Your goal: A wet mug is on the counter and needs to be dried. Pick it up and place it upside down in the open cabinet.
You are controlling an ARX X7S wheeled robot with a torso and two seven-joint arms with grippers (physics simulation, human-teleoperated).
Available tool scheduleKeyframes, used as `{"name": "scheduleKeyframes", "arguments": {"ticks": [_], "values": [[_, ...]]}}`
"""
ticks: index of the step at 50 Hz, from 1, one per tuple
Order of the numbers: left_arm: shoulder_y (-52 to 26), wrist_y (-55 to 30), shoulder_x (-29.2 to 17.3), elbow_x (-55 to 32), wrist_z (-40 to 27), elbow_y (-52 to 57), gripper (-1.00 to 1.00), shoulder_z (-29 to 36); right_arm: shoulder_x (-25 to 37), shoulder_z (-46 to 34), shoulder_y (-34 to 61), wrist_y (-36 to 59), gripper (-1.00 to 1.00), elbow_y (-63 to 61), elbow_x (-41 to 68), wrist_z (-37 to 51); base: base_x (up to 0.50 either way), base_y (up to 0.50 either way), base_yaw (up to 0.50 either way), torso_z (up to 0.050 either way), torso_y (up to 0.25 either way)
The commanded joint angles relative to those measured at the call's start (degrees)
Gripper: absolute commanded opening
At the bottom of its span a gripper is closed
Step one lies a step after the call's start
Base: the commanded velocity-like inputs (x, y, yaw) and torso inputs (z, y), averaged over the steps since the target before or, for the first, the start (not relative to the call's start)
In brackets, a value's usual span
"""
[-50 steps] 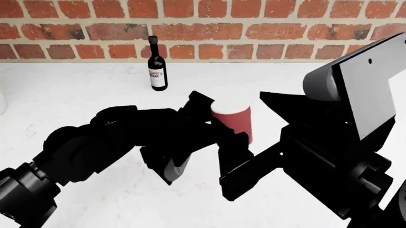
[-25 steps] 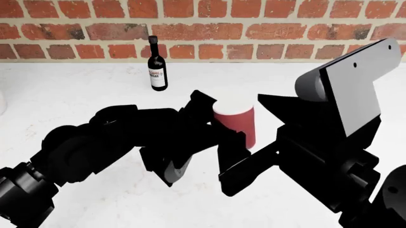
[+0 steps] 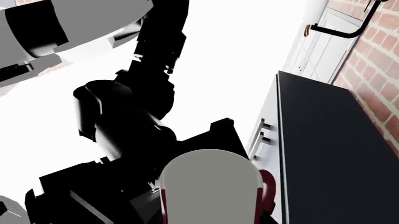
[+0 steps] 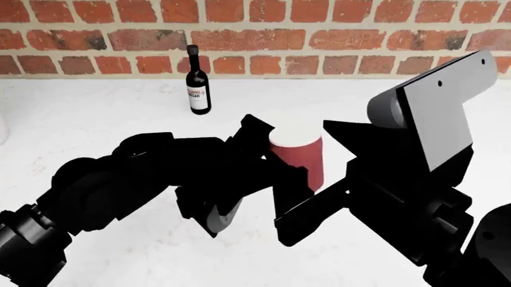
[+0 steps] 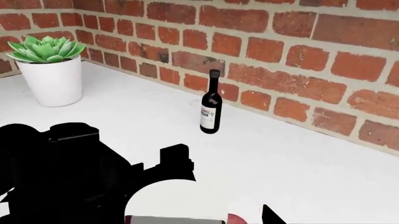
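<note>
1. The left arm [image 4: 136, 179] reached in from the lower left of the head view, folded at the elbow, its forearm running across toward the middle of the counter [image 4: 96, 125].
2. The left gripper [image 4: 267, 161] sat against the left side of the mug [image 4: 297, 156], with one black finger showing behind the mug's rim and another lower down in front; it was closed on the mug.
3. The mug stood upright, red-walled with a pale top, raised between the two arms above the white counter.
4. The right arm [image 4: 415, 197] came in from the lower right, its grey-faced link tilted up toward the brick wall [image 4: 335, 36].
5. The right gripper [image 4: 335, 179] lay just beside the mug's right side, one finger reaching low under it; whether its fingers were spread or closed could not be told.
6. A vinegar bottle [image 4: 197, 82] stood upright near the wall, well apart from the mug.
7. A potted plant [image 5: 52, 70] stood on the counter, seen only in the right wrist view.
</note>
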Motion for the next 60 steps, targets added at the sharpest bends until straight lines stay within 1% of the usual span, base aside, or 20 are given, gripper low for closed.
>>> {"name": "scheduleKeyframes", "arguments": {"ticks": [1,13,14,32,33,41,46,53,57,60], "values": [[-0.63,0.73,-0.22,-1.40,0.41,0.81,-1.00,-0.81,-0.07,-0.65,-0.23,-0.26,1.00,-0.03,-0.03,-0.16,0.00,0.00,0.00,0.000,0.000],[-0.38,0.61,-0.13,-1.24,0.37,0.77,-1.00,-0.44,0.65,-0.49,0.34,-0.45,1.00,-0.34,-0.16,-0.15,0.00,0.00,0.00,0.000,0.000],[-0.31,0.62,-0.13,-1.20,0.42,0.82,-1.00,-0.37,0.73,-0.36,0.42,-0.42,-1.00,-0.37,-0.38,-0.19,0.00,0.00,0.00,0.000,0.000],[0.54,1.57,-0.30,-1.72,0.86,0.13,-1.00,0.63,1.20,-1.00,2.40,-0.13,-1.00,-0.48,-1.19,0.34,0.00,0.00,0.00,0.001,0.000],[0.64,1.79,-0.31,-1.89,1.02,-0.08,1.00,0.73,1.20,-1.18,2.67,-0.11,-1.00,-0.45,-1.11,0.51,0.00,0.00,0.00,0.000,0.000],[1.82,6.94,-1.41,-6.99,3.67,0.57,1.00,1.86,1.28,-2.41,4.91,0.25,-1.00,-0.11,-0.64,1.40,0.00,0.00,0.00,0.000,0.000],[2.20,9.47,-1.86,-7.92,4.08,0.15,1.00,3.29,1.61,-2.82,5.89,0.42,-1.00,-0.14,-0.52,1.86,0.00,0.00,0.00,0.000,0.000],[2.67,10.21,-1.98,-8.62,4.46,-0.22,1.00,3.75,2.17,-3.35,8.06,0.55,-1.00,-0.26,0.10,2.79,0.00,0.00,0.00,0.000,0.000],[3.09,10.50,-2.05,-11.58,5.97,-0.64,1.00,2.67,2.72,-3.79,10.15,0.69,-1.00,-0.25,0.87,3.70,0.00,0.00,0.00,0.000,0.000],[3.35,11.50,-2.07,-15.59,7.83,-1.33,1.00,1.56,3.48,-4.60,12.54,1.25,-1.00,-0.18,1.66,4.91,0.00,0.00,0.00,0.000,0.000]]}}
